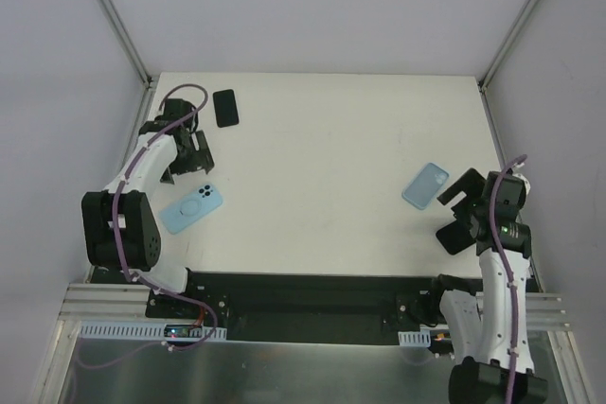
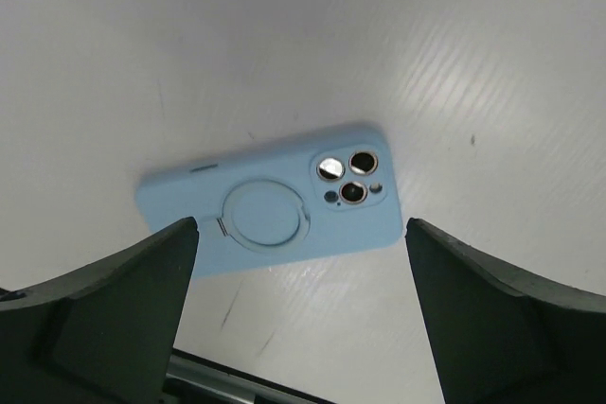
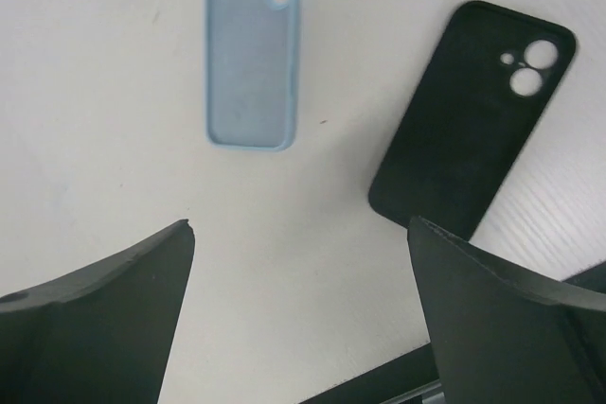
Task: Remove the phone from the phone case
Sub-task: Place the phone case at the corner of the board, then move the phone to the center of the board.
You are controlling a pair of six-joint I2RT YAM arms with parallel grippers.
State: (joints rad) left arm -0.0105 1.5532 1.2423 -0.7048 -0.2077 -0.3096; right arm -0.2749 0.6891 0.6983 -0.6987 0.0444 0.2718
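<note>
Left wrist view: the left tool (image 2: 301, 229), fingers apart, hovers over the phone (image 2: 348, 177), camera-up inside its blue phone case (image 2: 260, 224) on the surface (image 2: 426, 44), while the right tool (image 3: 301, 222), also apart, overlooks an empty blue case (image 3: 252, 49) and an empty black case (image 3: 472, 120); removal looks unstarted, and next needs a grip on the phone case's edges.

From above the black slab (image 1: 225, 108) is too small to tell phone from case, and the right wrist view's top edge clips the empty blue case (image 3: 252, 49).

The phone case (image 2: 270, 201) and empty case (image 3: 253, 49) are pale blue, the table (image 1: 331, 158) white.
</note>
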